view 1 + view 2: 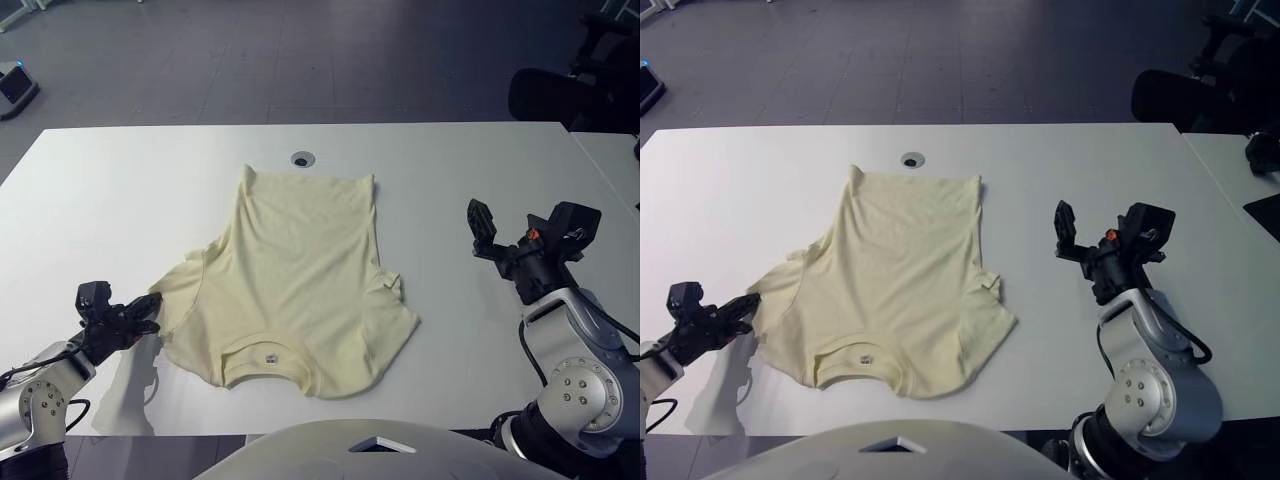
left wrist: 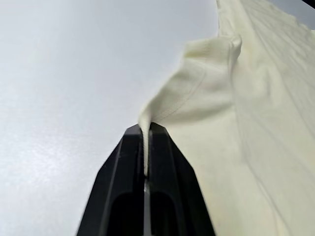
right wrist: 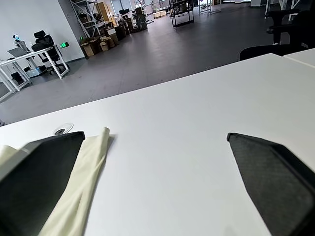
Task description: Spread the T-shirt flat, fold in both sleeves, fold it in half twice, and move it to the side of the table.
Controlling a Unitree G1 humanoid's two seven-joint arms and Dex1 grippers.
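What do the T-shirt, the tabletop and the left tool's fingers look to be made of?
T-shirt: soft pale-yellow knit, probably cotton jersey; it creases and drapes, with stitched hems. Table: smooth white top, likely laminate, faintly glossy by its soft reflections. Left tool fingers: black, hard, matte, probably plastic.

Bare white counter lies free ahead of and beside the spread right pincer; to its left the pale yellow fabric T-shirt covers the surface, a small round grey port beyond.

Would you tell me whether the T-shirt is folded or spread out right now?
Spread, not folded: the T-shirt lies open on the table, and the left gripper pinches one sleeve.
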